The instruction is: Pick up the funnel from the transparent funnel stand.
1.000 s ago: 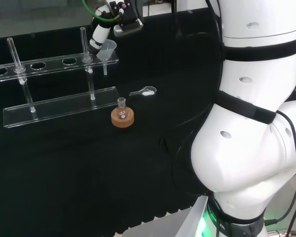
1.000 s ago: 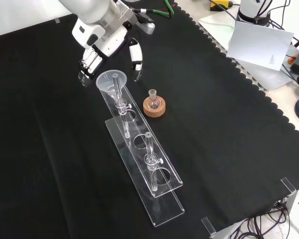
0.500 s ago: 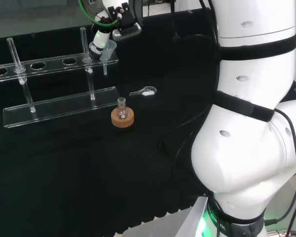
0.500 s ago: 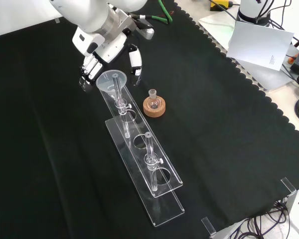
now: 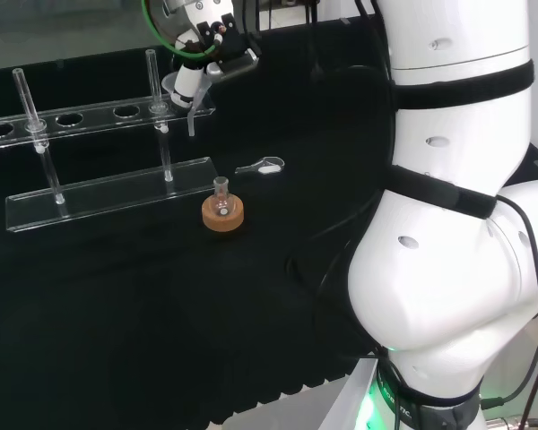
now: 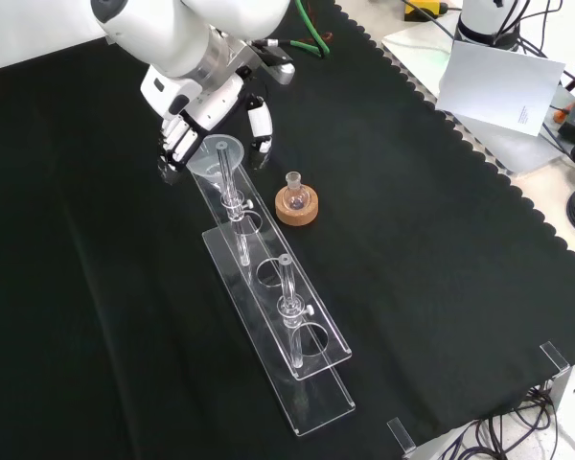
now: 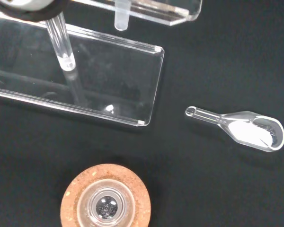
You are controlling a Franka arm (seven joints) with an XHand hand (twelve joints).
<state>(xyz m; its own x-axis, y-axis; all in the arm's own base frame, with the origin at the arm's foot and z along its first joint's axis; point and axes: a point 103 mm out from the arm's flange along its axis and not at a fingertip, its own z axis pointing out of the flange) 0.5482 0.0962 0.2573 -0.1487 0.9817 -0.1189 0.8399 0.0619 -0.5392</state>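
**At the far end of the stand: robot hand around the funnel**

On the black-clothed table (image 6: 441,240) the largest piece is the transparent funnel stand (image 6: 297,331), a long clear rack with a flat base plate, two upright posts and an upper shelf pierced by round holes. In the front view it runs diagonally from the lower middle up toward the upper left; in the head view (image 5: 108,193) it lies across the left half.

The robot hand (image 6: 187,129) sits at the stand's upper end in the front view, its black and white fingers curled down on either side of the funnel (image 6: 214,156). I cannot tell whether the fingers actually touch the funnel's rim. In the head view the robot hand (image 5: 190,82) covers the funnel's cone.

The funnel rests in the end hole of the shelf, its stem (image 7: 121,19) hanging below the shelf.

Just beside the stand, to its right in the front view, a cork ring (image 6: 296,207) carries a small round flask (image 7: 105,207), standing upright.

A little clear scoop (image 7: 246,130) holding white powder lies on the cloth, apart from the cork ring and the stand's base
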